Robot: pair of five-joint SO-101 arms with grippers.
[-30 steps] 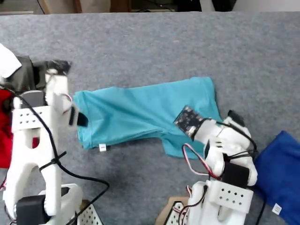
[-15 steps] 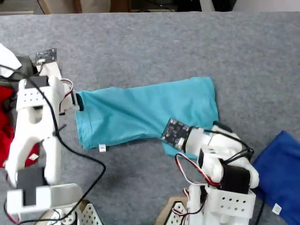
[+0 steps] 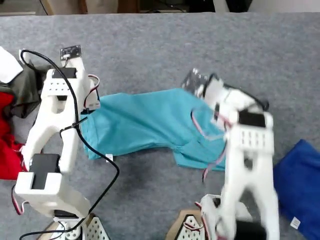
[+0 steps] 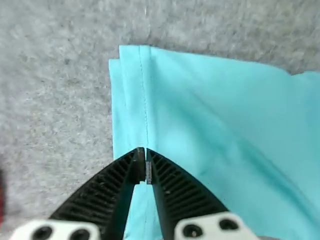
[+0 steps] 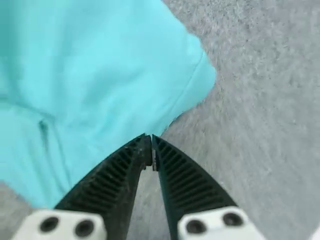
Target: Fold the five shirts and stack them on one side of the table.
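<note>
Fabric of the teal shirt (image 3: pixel 145 125) looks thin, soft and light. It has no stiffness of its own, so I judge that it will sag and crease wherever it is not supported. It lies across the middle of the grey surface (image 3: pixel 150 45), already doubled lengthwise, with its long side running from one arm to the other.

The left gripper (image 4: pixel 145 165) is at the end of the shirt where the stitched hem runs. Its jaws are closed together, and the double edge of the hem appears to lie flat beneath the tips. The right gripper (image 5: pixel 151 150) is at the opposite end. It is also closed, and empty, near a rounded corner of the cloth that lies on the surface.

Hems and corners are, in my view, the best places to take hold, because the layers are thicker there and slip less. A grip on one layer only could let the fold open. The rough surface will probably drag the cloth, so lifting seems safer than sliding.

A blue shirt (image 3: pixel 300 180) lies at the right edge, and a red garment (image 3: pixel 7 150) and a dark garment (image 3: pixel 20 90) at the left.
</note>
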